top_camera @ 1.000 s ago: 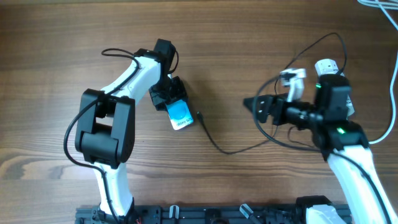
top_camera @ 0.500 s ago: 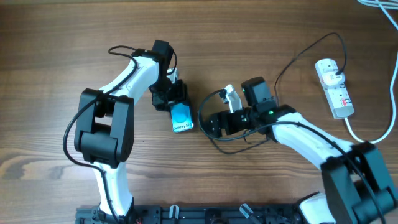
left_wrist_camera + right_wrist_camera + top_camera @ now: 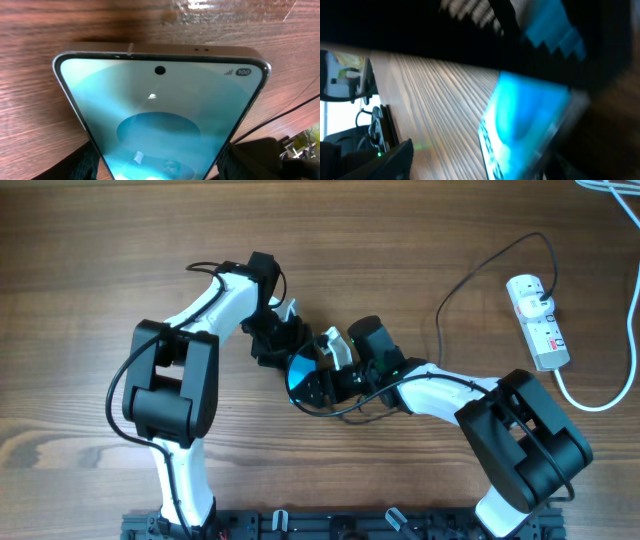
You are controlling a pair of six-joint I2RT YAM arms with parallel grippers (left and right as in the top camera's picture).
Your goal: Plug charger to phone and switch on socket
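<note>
The phone (image 3: 297,368), with its teal-blue screen lit, is held at the table's middle by my left gripper (image 3: 281,350). In the left wrist view the phone (image 3: 160,115) fills the frame, and the left gripper (image 3: 157,167) is shut on its two long edges. My right gripper (image 3: 314,388) is right against the phone's lower end. The blurred right wrist view shows the phone (image 3: 525,120) between the spread fingers of the right gripper (image 3: 485,160). The charger cable (image 3: 470,275) runs from the white socket (image 3: 540,330) at far right toward the right arm. Its connector is hidden.
The socket's white cord (image 3: 590,402) curls off the right edge. Another white cable (image 3: 610,195) crosses the top right corner. A thin black cable (image 3: 280,112) lies beside the phone in the left wrist view. The two arms meet closely at the table's middle.
My right arm has swept left from beside the socket to the phone. My left gripper has turned and shifted the phone a little to the right, toward it.
</note>
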